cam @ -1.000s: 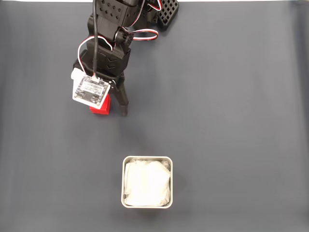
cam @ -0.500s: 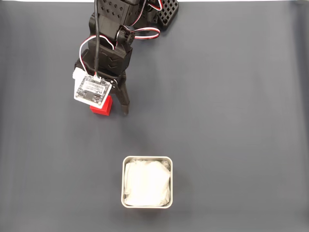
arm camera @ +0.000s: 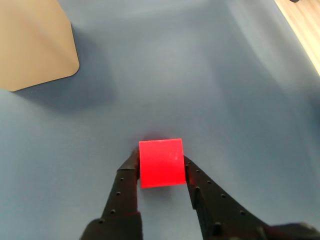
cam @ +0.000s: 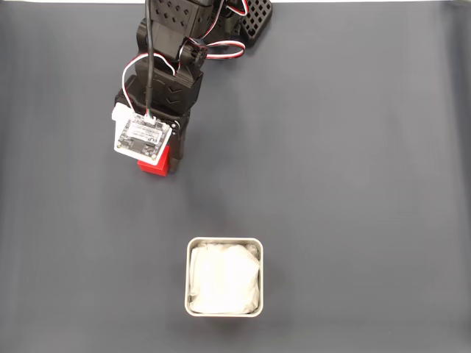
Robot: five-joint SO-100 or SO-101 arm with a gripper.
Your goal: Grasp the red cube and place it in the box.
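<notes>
A black robot arm reaches down from the top edge over a dark grey mat. A red cube peeks out beneath its white circuit board. Well below sits a square metal box with white lining.

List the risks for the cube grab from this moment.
The gripper pinches the red cube only near its fingertips, so it might slip or twist out when lifted. The box sits well away toward the bottom of the fixed view, so a loose hold could drop the cube on the dark mat on the way.
</notes>
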